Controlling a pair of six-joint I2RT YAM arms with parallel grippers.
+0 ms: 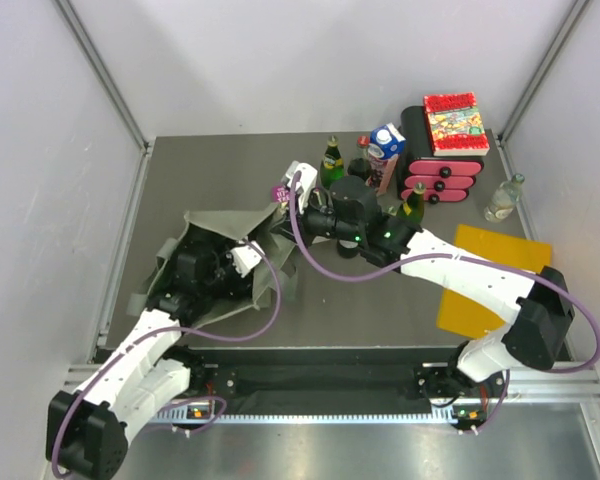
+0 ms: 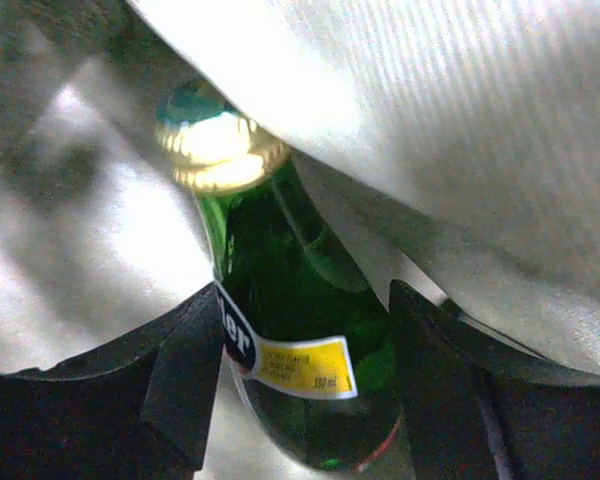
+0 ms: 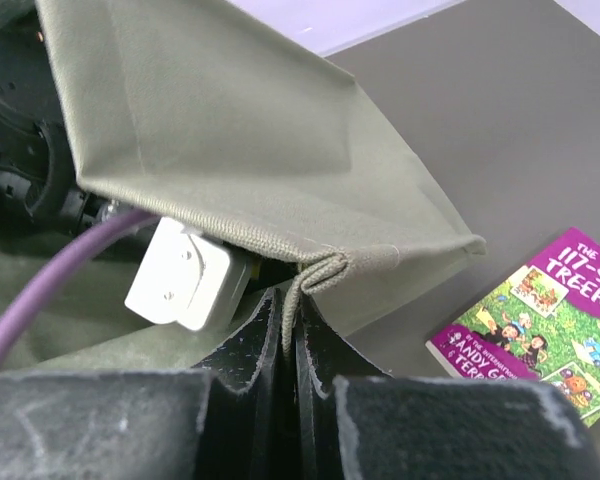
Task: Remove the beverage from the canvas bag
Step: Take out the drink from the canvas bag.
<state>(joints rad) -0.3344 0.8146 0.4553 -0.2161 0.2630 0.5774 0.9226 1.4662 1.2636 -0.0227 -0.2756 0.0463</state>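
The beverage (image 2: pixel 285 250) is a green glass bottle with a gold cap and a yellow label, lying inside the canvas bag (image 1: pixel 220 225). My left gripper (image 2: pixel 305 300) is deep in the bag, its two dark fingers pressed against the bottle's sides, shut on it. Pale bag cloth (image 2: pixel 460 150) drapes over the bottle's neck. From above, the bottle and the left fingers are hidden by the olive cloth. My right gripper (image 3: pixel 298 310) is shut on the bag's rim (image 3: pixel 315 268), holding the mouth up and open.
A purple book (image 3: pixel 540 310) lies on the table just right of the bag. At the back stand a green bottle (image 1: pixel 331 160), a milk carton (image 1: pixel 385 155), a pink drawer box (image 1: pixel 442 175) and a clear bottle (image 1: pixel 503 198). An orange board (image 1: pixel 490 280) lies at the right.
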